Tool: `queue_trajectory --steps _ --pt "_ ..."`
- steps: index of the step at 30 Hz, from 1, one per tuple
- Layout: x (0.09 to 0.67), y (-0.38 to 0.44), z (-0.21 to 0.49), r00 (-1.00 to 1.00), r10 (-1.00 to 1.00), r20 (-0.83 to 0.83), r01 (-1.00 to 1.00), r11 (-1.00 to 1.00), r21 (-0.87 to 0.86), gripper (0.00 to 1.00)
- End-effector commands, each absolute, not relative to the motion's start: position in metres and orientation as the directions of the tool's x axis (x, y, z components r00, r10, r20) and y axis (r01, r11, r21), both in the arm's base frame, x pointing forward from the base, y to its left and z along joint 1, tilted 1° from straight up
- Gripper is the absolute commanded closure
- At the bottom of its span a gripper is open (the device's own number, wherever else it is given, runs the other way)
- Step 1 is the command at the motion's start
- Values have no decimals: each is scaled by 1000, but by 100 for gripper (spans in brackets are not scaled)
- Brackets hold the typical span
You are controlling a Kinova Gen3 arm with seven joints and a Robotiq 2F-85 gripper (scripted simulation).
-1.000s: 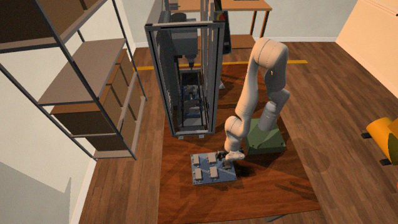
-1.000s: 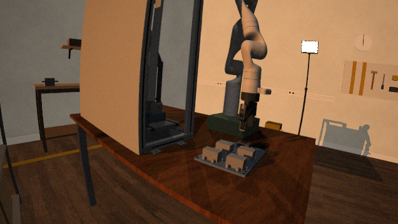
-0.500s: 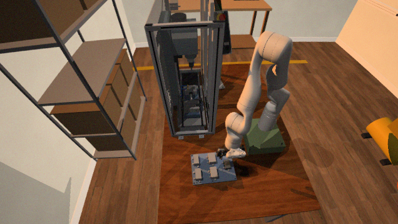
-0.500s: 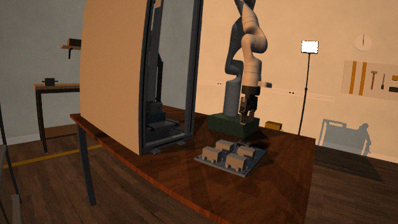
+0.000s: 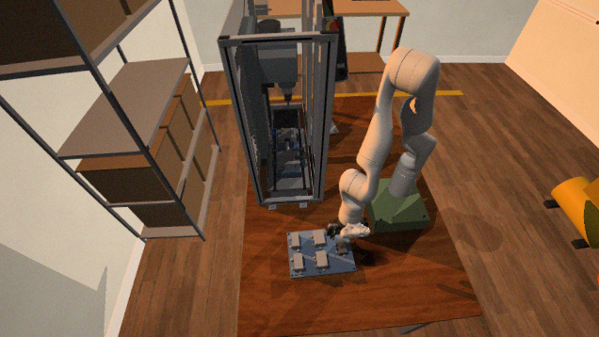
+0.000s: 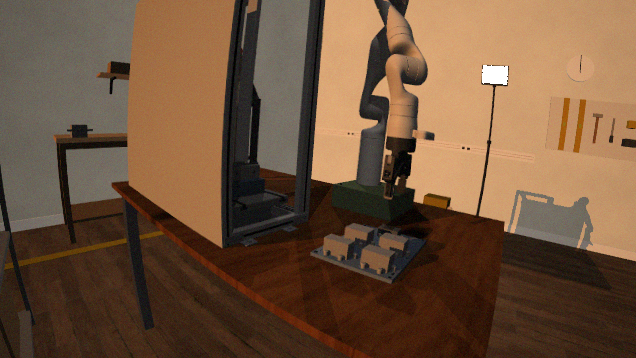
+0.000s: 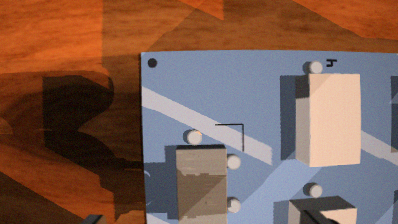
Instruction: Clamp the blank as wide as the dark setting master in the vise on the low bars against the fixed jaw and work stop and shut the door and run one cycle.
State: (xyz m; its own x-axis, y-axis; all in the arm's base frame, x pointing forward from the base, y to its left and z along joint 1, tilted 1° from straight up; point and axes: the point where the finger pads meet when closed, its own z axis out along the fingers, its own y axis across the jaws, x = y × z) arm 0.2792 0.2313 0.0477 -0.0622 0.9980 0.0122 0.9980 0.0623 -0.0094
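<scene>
Four pale metal blocks (image 5: 321, 259) (image 6: 377, 258) (image 7: 335, 120) stand on a blue plate (image 5: 339, 264) (image 6: 322, 254) (image 7: 190, 80), and the darker setting master (image 5: 341, 247) (image 7: 201, 185) shares it. One of those four should be the blank wanted; which one matches the master in width cannot be told from these views. Seen from above, the plate lies on the wooden surface (image 5: 400, 292) (image 6: 465, 260), nearer its left edge than its right, between the near edge and the machine's guard (image 5: 330, 118) (image 6: 309, 125). The master stands toward the plate's right-hand side, with a bare plate corner just beyond it toward the surface's near right corner.

The tool (image 5: 348, 231) (image 6: 395, 192) (image 7: 205, 219) is spread wide, empty, its fingers pointing down above the master's side of the plate. In the wrist view the master appears between the two fingertips, and the right fingertip overlaps part of a pale block cut off by the lower border. Small round pegs (image 7: 233, 161) stand beside the master, and another peg is by the end of the block near the mark "4".

The arm rises from a green base (image 5: 383, 216) (image 6: 350, 200) toward the surface's right edge. The guard stands farther back, toward the left edge, its tall frame facing the plate; the vise area within is too dim to make out in detail.

The claw (image 5: 348, 231) (image 6: 394, 194) (image 7: 207, 219) rose higher above the worktop (image 5: 400, 296) (image 6: 450, 290) (image 7: 60, 30), while the arm's upper bend (image 5: 414, 71) shifted slightly toward the worktop's right edge in the top view.
</scene>
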Motion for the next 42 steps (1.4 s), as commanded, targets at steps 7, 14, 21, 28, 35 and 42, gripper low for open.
queue_trajectory --steps 7,14,21,28,35,42 --pt "329 222 50 -62 998 13 998 62 -8 0" --pt "329 222 50 -62 998 13 998 62 -8 0" --pt "368 215 52 -62 998 13 998 62 -8 0" --pt "378 213 52 -62 998 13 998 62 -8 0" --pt "388 211 53 -62 998 13 998 62 -8 0" --pt "427 204 54 -62 998 13 998 62 -8 0"
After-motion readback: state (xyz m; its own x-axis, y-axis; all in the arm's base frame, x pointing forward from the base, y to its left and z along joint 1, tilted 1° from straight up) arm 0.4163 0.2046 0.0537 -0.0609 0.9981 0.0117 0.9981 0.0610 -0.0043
